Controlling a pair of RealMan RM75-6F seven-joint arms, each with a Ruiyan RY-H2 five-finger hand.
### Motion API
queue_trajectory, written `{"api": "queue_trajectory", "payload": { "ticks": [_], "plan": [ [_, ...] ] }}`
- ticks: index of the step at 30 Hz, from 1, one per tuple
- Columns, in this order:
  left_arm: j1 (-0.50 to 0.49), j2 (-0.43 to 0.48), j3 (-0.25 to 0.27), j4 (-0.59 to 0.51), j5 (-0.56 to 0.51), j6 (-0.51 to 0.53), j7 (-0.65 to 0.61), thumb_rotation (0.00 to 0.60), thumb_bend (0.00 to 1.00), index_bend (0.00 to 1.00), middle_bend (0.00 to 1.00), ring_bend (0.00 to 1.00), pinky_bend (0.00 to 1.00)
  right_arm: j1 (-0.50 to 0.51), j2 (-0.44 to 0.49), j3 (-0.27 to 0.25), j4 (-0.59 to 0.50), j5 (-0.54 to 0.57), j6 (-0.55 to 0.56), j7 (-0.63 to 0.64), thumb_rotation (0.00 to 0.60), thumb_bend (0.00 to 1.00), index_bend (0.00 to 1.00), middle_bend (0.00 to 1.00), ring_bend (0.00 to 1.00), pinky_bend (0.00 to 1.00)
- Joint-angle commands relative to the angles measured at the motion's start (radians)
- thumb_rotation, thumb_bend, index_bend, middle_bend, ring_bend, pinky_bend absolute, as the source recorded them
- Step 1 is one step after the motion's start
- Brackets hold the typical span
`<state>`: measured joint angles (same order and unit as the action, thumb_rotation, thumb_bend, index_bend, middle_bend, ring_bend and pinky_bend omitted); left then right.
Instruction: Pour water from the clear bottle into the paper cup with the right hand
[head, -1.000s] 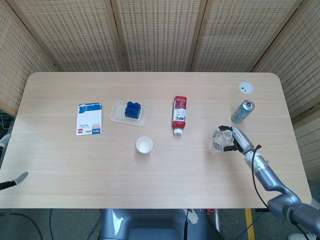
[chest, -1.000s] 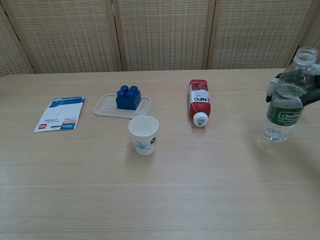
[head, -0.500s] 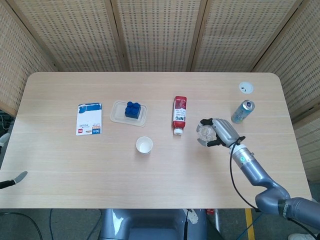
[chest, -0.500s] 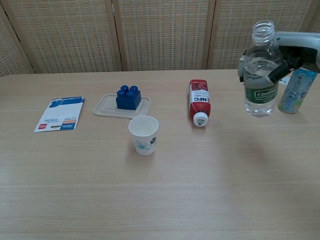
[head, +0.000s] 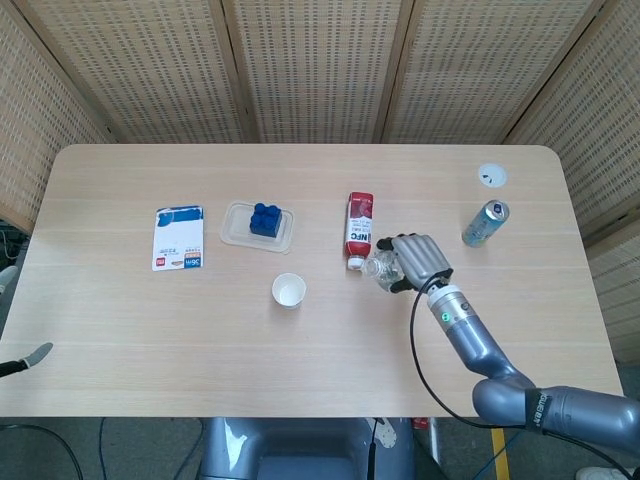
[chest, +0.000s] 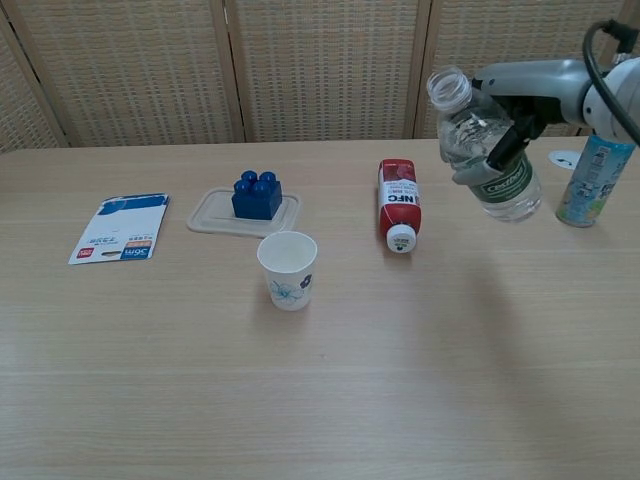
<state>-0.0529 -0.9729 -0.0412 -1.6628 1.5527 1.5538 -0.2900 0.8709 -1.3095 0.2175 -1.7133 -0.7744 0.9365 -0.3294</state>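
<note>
Since a second ago: my right hand (head: 418, 260) has carried the clear bottle (head: 378, 266) up off the tabletop (head: 320, 340) and leftward, and tipped it.

Head view, bottle: held above the tabletop, just right of the lying red NFC bottle's (head: 358, 228) cap end, well right of the paper cup (head: 288, 290).
Head view, left hand: only two grey fingertips at the lower left edge (head: 28, 362), spread apart.

Chest view, grasp: fingers (chest: 507, 137) wrapped around the clear bottle's (chest: 487, 160) middle, near the green label; hold looks firm.
Chest view, long axis: mouth uncapped, neck leaning up and left, toward the cup's side.
Chest view, cup: paper cup (chest: 288, 270) upright, in front of the blue block (chest: 257, 195) on its tray (chest: 210, 212).
Chest view, key relation: cup lies left of and below the bottle mouth, well apart; I judge more leftward travel is needed before pouring.
</note>
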Motion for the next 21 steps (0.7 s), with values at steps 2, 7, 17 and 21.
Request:
{"api": "queue_trajectory", "payload": {
  "ticks": [2,7,17,21],
  "plan": [
    [-0.001,0.003,-0.001,0.001,-0.002,-0.001,-0.007,0.6,0.17,0.0,0.0,0.0,0.0,0.073,-0.071,-0.018,-0.036,0.119,0.108,-0.185,0.6,0.82,0.55,0.57,0.5,0.76],
    [-0.003,0.006,0.0,0.003,-0.003,-0.006,-0.016,0.6,0.17,0.0,0.0,0.0,0.0,0.112,-0.132,-0.021,-0.017,0.179,0.173,-0.305,0.6,0.82,0.55,0.58,0.51,0.77],
    [-0.008,0.011,-0.003,0.004,-0.014,-0.019,-0.029,0.6,0.17,0.0,0.0,0.0,0.0,0.177,-0.222,-0.007,0.006,0.291,0.253,-0.484,0.6,0.82,0.55,0.59,0.52,0.79],
    [-0.009,0.012,-0.004,0.008,-0.017,-0.022,-0.038,0.6,0.17,0.0,0.0,0.0,0.0,0.203,-0.25,0.006,0.032,0.343,0.275,-0.546,0.6,0.82,0.55,0.59,0.53,0.8]
  ]
}}
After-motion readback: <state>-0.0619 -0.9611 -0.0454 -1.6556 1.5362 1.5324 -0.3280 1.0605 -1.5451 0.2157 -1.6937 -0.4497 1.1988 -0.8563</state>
